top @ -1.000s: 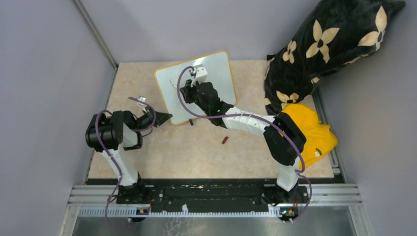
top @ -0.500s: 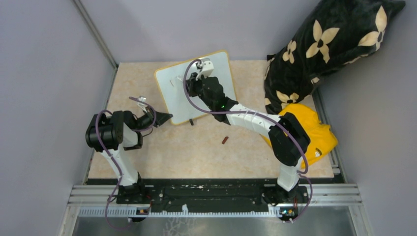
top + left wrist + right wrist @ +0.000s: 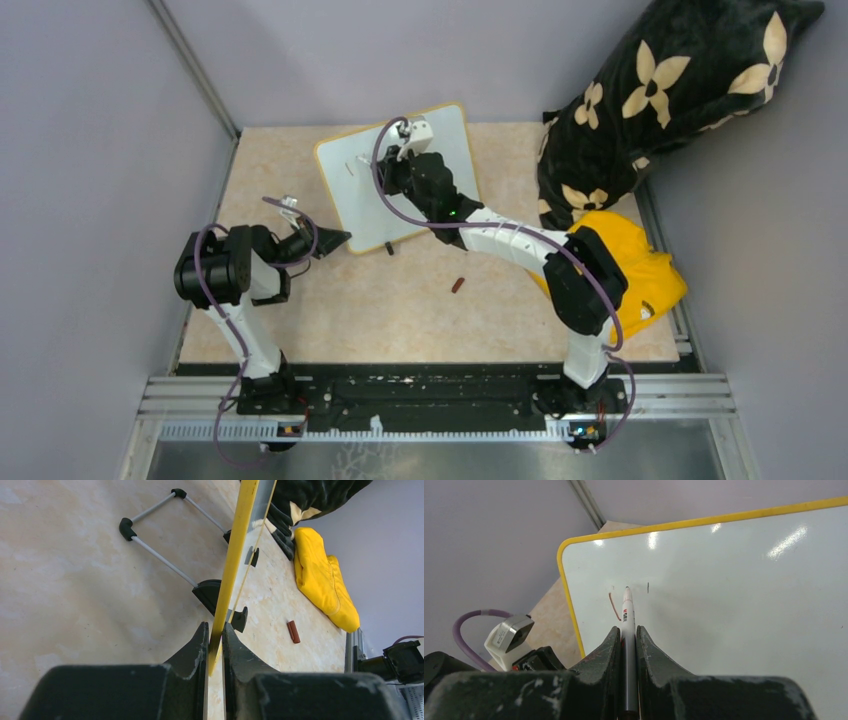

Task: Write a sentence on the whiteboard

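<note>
- The whiteboard (image 3: 348, 203) is standing tilted back at the far left-centre of the counter (image 3: 400, 310), propped on its wire stand (image 3: 160, 560).
- The left end effector (image 3: 215, 630) is clamping the board's thin yellow frame at the near-left corner and steadying it.
- The right end effector (image 3: 625, 630) is clenching a marker (image 3: 627, 610) by the barrel. The tip is pointing at the board's upper-left area, just beside a short brownish stroke (image 3: 614, 607) and a tiny dark tick (image 3: 648, 586).
- Risk: too much pressure on the tip is likely to rock the board on its stand or twist it out of the narrow edge grip.
- Risk: the slim, smooth barrel could be sliding back between the jaws under load, leaving faint or broken lines.
- Risk: the right arm's purple cable (image 3: 378, 195) is looping over the board face and could be smearing fresh ink.
- Hard to tell: whether the tip is actually touching the surface.
- The sentence is barely begun, judging by the marks, and nothing is reading as a letter.
- In the overhead view the right arm is covering the board's middle, so any marks there are hidden.
- A small reddish piece (image 3: 458, 285) is lying on the counter near the board. It is possibly the marker's cap, but it is too small to confirm.
</note>
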Action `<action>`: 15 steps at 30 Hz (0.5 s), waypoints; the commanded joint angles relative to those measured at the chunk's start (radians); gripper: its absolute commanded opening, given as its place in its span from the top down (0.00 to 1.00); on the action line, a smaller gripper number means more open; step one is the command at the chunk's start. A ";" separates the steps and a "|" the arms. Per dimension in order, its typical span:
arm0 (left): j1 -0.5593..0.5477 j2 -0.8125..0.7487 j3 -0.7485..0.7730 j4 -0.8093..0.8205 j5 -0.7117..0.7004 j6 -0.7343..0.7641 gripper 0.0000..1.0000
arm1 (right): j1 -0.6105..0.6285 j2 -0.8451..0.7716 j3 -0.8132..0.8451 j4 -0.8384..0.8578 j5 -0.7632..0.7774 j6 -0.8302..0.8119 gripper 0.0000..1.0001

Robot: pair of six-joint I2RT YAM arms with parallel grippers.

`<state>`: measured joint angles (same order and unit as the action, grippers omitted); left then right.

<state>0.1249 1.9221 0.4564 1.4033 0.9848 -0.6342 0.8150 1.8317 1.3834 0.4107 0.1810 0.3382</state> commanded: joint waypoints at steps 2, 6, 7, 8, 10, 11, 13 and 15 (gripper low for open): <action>-0.008 -0.011 -0.004 -0.008 -0.002 0.010 1.00 | -0.002 0.018 0.053 0.007 -0.022 0.019 1.00; -0.008 -0.012 -0.004 -0.009 -0.002 0.010 1.00 | -0.002 0.028 0.060 -0.014 -0.027 0.021 1.00; -0.008 -0.012 -0.005 -0.009 -0.004 0.010 1.00 | -0.002 0.030 0.063 -0.019 -0.027 0.021 1.00; -0.007 -0.012 -0.005 -0.009 -0.003 0.010 1.00 | -0.002 0.032 0.064 -0.022 -0.029 0.022 1.00; -0.008 -0.012 -0.005 -0.010 -0.003 0.010 1.00 | -0.002 0.036 0.065 -0.028 -0.031 0.022 1.00; -0.008 -0.012 -0.005 -0.008 -0.003 0.010 1.00 | -0.002 0.036 0.065 -0.031 -0.033 0.022 1.00; -0.008 -0.012 -0.005 -0.009 -0.006 0.010 1.00 | -0.002 0.035 0.060 -0.034 -0.035 0.024 1.00; -0.008 -0.012 -0.005 -0.010 -0.006 0.011 1.00 | -0.002 0.033 0.054 -0.035 -0.039 0.027 1.00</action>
<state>0.1249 1.9221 0.4564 1.4033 0.9844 -0.6342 0.8150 1.8603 1.3964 0.3660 0.1547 0.3492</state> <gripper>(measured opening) 0.156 0.122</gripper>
